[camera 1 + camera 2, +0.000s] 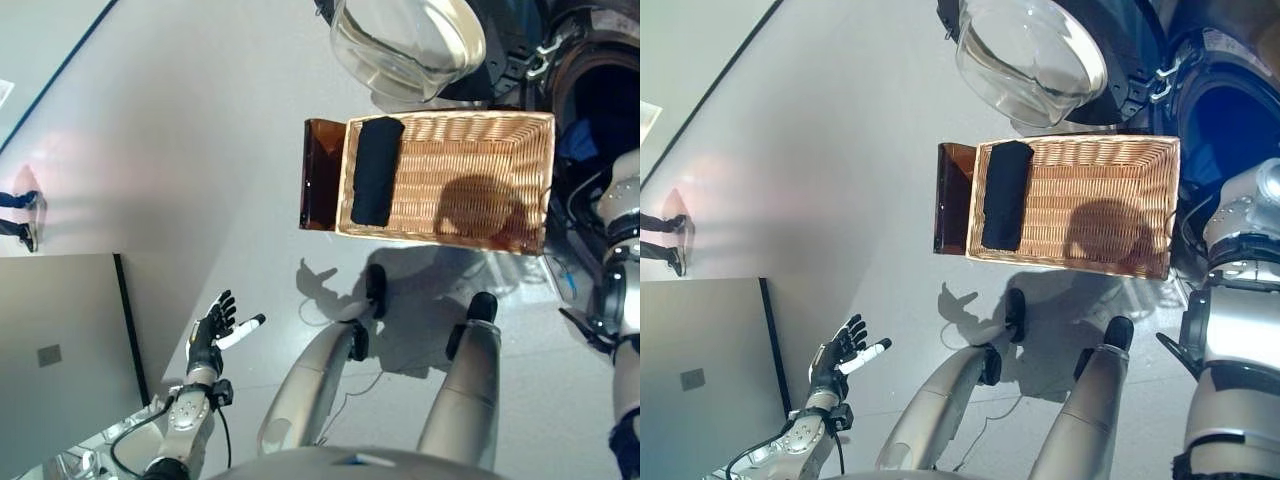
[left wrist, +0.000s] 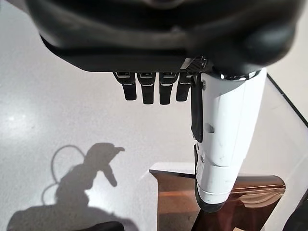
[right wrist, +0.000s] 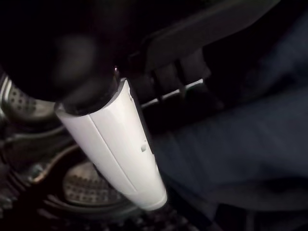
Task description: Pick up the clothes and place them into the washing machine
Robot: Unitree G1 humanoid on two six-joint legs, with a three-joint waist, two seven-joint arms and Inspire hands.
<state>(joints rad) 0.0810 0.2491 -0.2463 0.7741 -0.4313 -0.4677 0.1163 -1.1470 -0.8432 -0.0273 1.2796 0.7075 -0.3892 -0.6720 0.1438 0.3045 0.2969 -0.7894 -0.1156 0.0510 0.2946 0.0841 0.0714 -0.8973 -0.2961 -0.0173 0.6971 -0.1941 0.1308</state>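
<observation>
Clothes: 1 dark folded piece [image 1: 376, 170] is lying at the left end of the wicker basket [image 1: 470, 130]; blue cloth [image 3: 240, 144] is sitting inside the washing machine drum [image 1: 1230, 120], beside the right hand [image 3: 115, 144], fingers curled. Left hand [image 1: 210, 335] is hovering high over the floor, fingers spread, holding nothing.

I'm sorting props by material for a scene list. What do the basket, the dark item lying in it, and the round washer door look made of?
The basket looks like woven wicker, tan and matte, with a visible weave. The dark garment at its left end looks like soft black fabric, folded; the fibre cannot be told. The washer door has a clear, glossy bowl, glass or plastic, showing reflections.
</observation>
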